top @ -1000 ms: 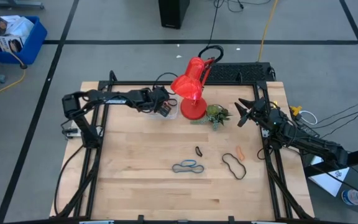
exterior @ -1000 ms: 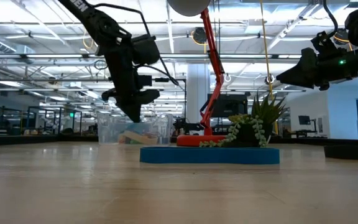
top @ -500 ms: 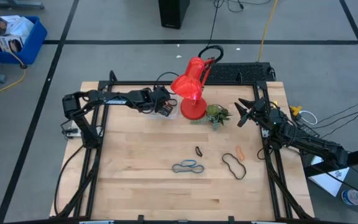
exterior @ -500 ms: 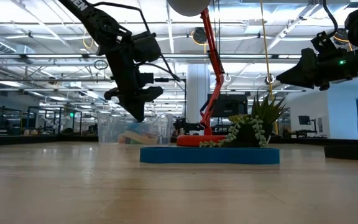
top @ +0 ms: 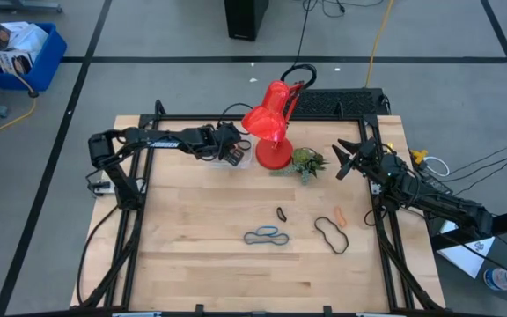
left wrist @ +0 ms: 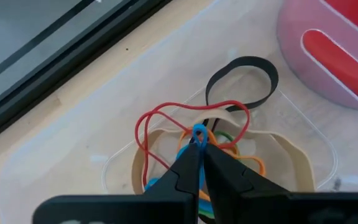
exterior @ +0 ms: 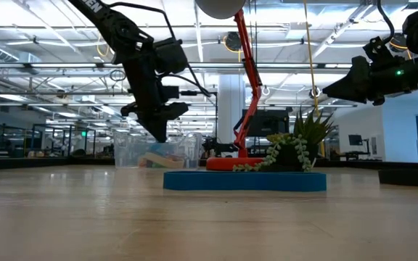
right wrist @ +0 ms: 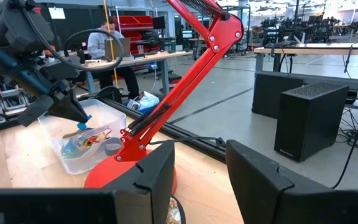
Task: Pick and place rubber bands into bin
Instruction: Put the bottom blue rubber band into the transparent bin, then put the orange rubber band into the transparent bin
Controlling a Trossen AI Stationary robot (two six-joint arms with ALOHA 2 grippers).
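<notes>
My left gripper is over the clear bin at the table's far side beside the red lamp, shut on a blue rubber band. The bin holds red, black, tan and orange bands. It also shows in the low view and the right wrist view. On the table lie a blue-grey band, a small black band, an orange band and a large black band. My right gripper is open and empty, held above the table's far right. My left gripper pinches the blue band's upper loop end between its two fingertips. The fingers come from above, pointing down into the bin. The band hangs below the fingertips over the bands in the bin; the fingers hide its lower end.
A red desk lamp stands right of the bin, its base close to the bin's wall. A small green plant stands between the lamp and my right gripper. A person sits beyond the table.
My left gripper has held still above the bin and has stayed shut.
</notes>
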